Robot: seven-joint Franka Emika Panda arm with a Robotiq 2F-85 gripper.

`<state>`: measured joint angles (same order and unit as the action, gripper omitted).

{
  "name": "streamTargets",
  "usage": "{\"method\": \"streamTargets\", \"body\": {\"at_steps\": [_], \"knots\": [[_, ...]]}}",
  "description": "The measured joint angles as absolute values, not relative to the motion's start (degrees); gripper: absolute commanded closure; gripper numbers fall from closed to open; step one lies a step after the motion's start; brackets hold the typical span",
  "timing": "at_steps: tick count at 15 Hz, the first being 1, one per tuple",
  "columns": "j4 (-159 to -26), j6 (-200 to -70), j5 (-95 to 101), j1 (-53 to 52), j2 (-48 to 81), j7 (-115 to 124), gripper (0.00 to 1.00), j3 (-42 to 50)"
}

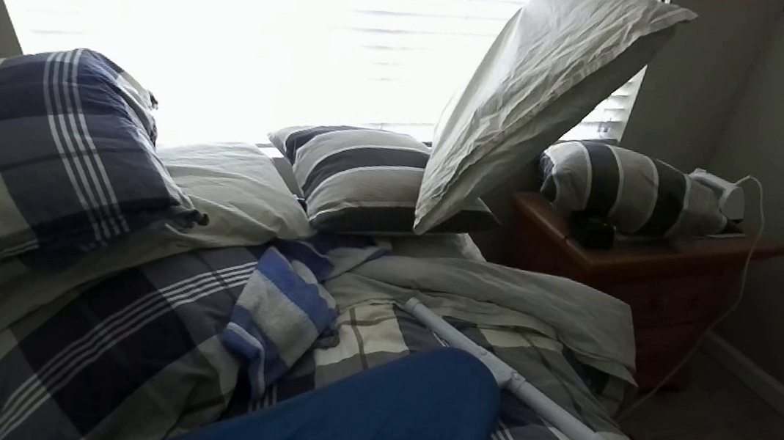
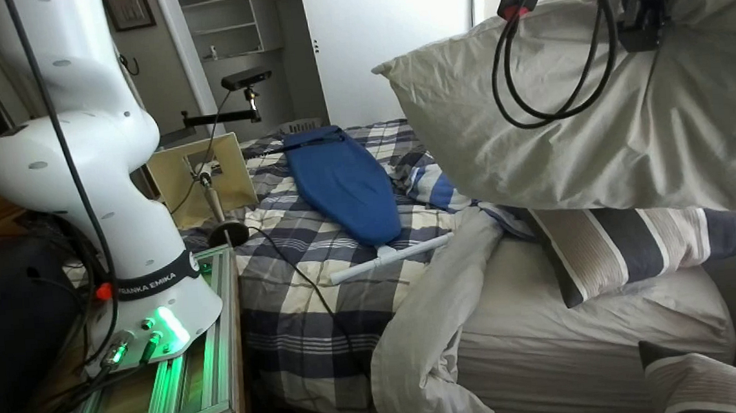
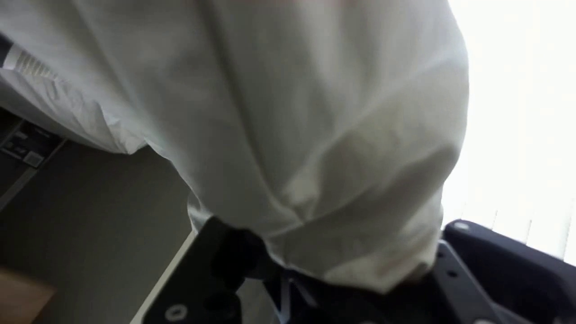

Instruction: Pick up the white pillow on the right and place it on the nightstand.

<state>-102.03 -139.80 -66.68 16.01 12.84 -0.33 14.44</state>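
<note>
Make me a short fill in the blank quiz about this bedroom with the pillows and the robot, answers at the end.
1. In the wrist view, the number of fingers gripping the white pillow is ____.
2. The small pillow lying on the nightstand is patterned with ____.
3. The color of the ironing board lying on the bed is ____.
4. In an exterior view, the light shining on the robot's base is colored ____.

Missing words: two; stripes; blue; green.

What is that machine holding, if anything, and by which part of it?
The black end effector holds a large, rectangular, off-white fabric pillow by its upper part, the cloth creased at the grip. The exact contact spots are hidden.
</note>
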Motion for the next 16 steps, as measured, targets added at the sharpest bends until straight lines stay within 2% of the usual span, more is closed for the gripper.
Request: {"method": "streamTargets", "body": {"at_steps": [10, 11, 16], "knots": [[-104.28, -161.79, -66.67, 17.23, 12.28, 11.87, 0.95, 18.05], [-104.51, -163.71, -66.67, 17.28, 12.28, 12.92, 0.8, 18.82], [-104.8, -168.15, -66.75, 17.57, 12.28, 14.23, 0.8, 20.1]]}}
